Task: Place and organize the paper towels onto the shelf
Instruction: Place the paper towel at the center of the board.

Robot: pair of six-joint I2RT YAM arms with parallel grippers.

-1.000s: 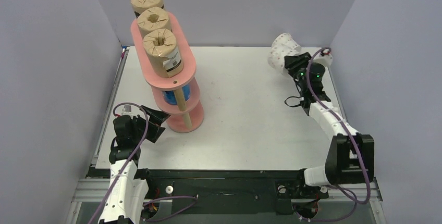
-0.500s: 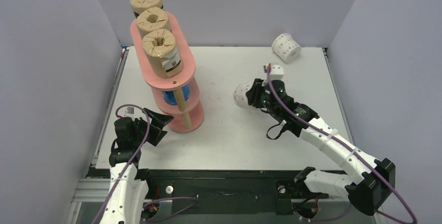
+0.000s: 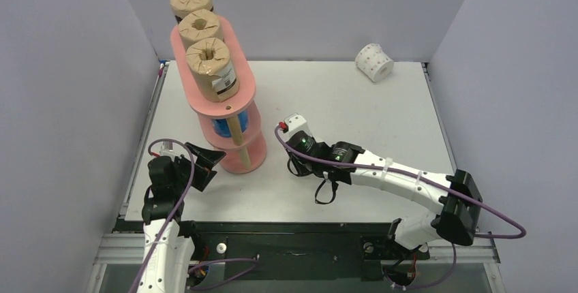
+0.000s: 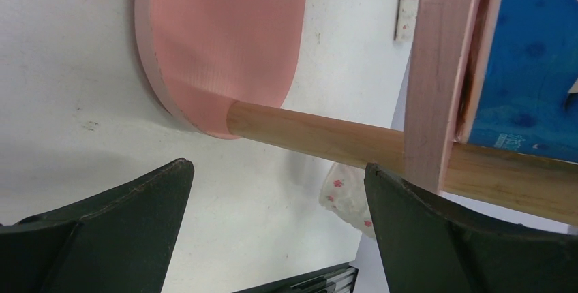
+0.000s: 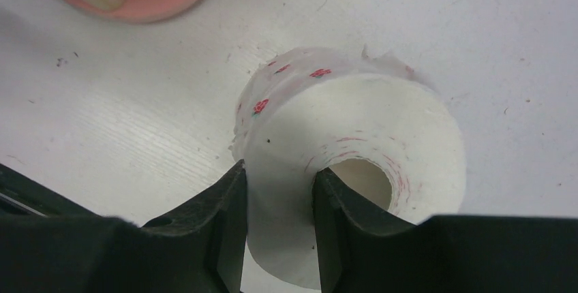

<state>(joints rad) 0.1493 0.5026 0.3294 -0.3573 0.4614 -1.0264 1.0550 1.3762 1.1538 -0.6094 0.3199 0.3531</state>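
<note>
Paper towel roll, white with pink dots: near the foot of the shelf, its wall pinched between the jaws of the right gripper. Left gripper: jaws wide, holding nothing, beside the shelf.

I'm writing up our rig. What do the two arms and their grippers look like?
The left arm and right arm have white tubular links joined by black joint housings, with a purple cable looping along each. The left gripper and right gripper each carry two dark, matte, wedge-shaped fingers.
</note>
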